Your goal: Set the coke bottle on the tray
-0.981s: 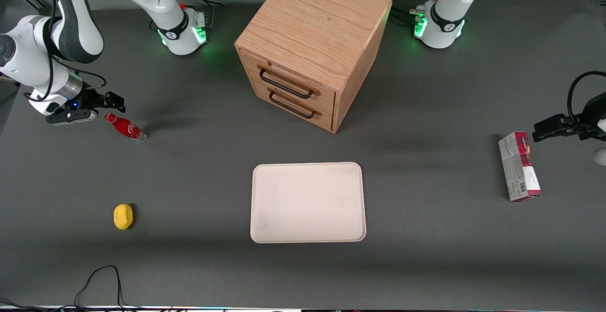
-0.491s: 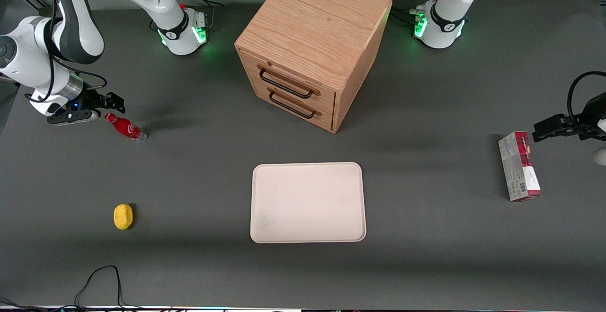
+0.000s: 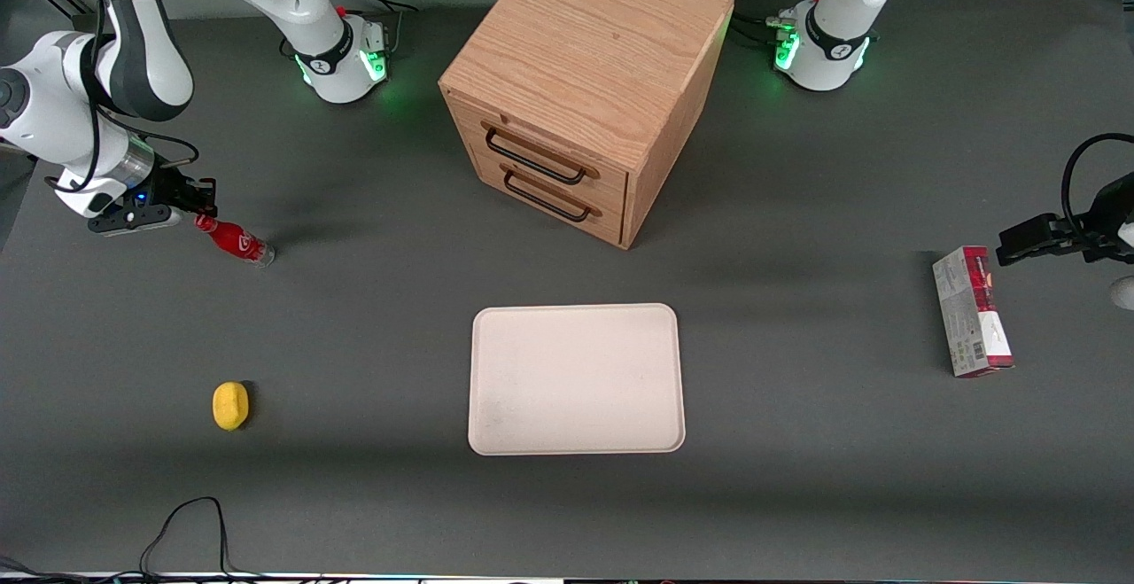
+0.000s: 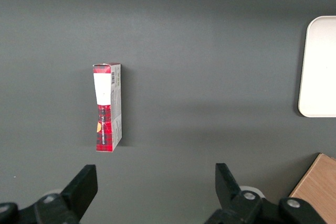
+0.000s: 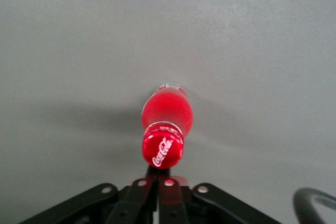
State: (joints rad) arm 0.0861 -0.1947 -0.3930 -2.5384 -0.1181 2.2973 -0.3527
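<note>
A dark grey matte table [image 3: 797, 495] fills the room's working space, lit evenly with soft shadows beside each thing. The coke bottle [image 3: 235, 240] stands on it toward the working arm's end, its red cap [image 5: 162, 151] facing the wrist camera. The gripper [image 3: 200, 201] sits at the bottle's cap end, just above the neck; in the wrist view its black fingers [image 5: 137, 191] lie drawn together just beside the cap, with nothing visibly between them, so it looks closed without holding the bottle.

The tray [image 3: 576, 378] lies flat in the middle of the table, nearer the front camera than the wooden drawer cabinet [image 3: 585, 88], and well apart from the bottle. The cabinet has two drawers with dark handles [image 3: 536, 159], both pushed in. A yellow lemon-like thing [image 3: 230, 406] rests nearer the front camera than the bottle. A red-and-white carton [image 3: 972, 311] lies toward the parked arm's end. A black cable [image 3: 182, 531] loops along the table edge nearest the front camera. Green lights glow at the arm bases [image 3: 341, 61].
</note>
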